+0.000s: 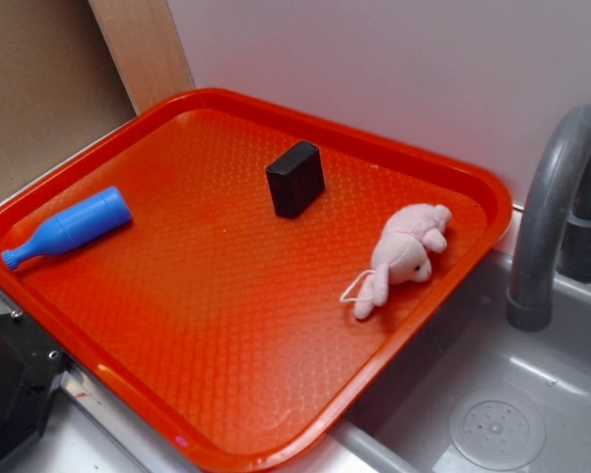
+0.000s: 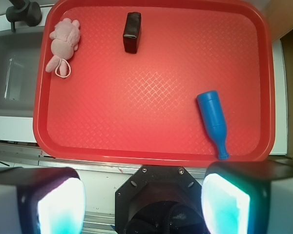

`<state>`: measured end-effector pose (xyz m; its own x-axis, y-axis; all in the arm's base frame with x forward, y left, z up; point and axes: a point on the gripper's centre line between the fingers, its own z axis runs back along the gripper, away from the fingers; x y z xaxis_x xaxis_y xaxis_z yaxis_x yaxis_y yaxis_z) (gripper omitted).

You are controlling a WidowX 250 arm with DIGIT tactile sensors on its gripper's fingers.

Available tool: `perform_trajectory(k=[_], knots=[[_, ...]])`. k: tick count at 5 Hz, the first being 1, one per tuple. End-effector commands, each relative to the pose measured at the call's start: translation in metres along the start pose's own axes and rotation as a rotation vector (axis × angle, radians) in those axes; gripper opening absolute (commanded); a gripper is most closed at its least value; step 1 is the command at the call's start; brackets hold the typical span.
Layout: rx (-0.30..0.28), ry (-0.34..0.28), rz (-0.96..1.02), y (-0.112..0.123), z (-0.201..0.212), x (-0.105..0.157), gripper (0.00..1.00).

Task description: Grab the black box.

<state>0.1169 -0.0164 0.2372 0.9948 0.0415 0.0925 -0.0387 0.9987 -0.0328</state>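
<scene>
Carrier: I see a red tray [image 1: 128,325] with a raised rim and a textured floor, set beside a grey sink [image 1: 492,414] with a grey faucet [image 1: 552,207].

Black box [image 1: 296,178]: I find it standing on the tray floor, toward the tray's far edge and nearer the corner by the faucet than the corner by the wooden panel. In the wrist view the black box [image 2: 132,32] shows as a narrow slab whose long axis runs from the tray's far edge toward its near edge, slightly slanted. Its broad faces look toward the tray's two side edges. Nothing touches it.

Pink plush toy [image 1: 404,256]: lies on the tray along the sink-side edge, well apart from the box, a white loop at its lower end.

Blue bottle [image 1: 67,229]: lies on its side near the opposite edge, neck pointing toward the tray's near corner.

Gripper [image 2: 144,204]: I read the fingers [image 2: 53,202] as spread wide apart, holding nothing, sitting off the tray beyond its near edge and well apart from the box.
</scene>
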Motion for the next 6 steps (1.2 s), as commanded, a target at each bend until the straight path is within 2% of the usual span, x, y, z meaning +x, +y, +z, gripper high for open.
perform_trajectory(k=[1,2,3,4,5,6], knots=[[0.0,0.0,0.0,0.0,0.0,0.0,1.0],[0.03,0.015,0.031,-0.011,-0.049,0.038,1.0],[0.034,0.012,0.113,-0.018,-0.079,0.074,1.0],[-0.017,-0.015,0.16,-0.04,-0.105,0.11,1.0],[-0.046,-0.081,0.186,-0.043,-0.127,0.142,1.0],[-0.039,-0.092,0.165,-0.038,-0.148,0.162,1.0]])
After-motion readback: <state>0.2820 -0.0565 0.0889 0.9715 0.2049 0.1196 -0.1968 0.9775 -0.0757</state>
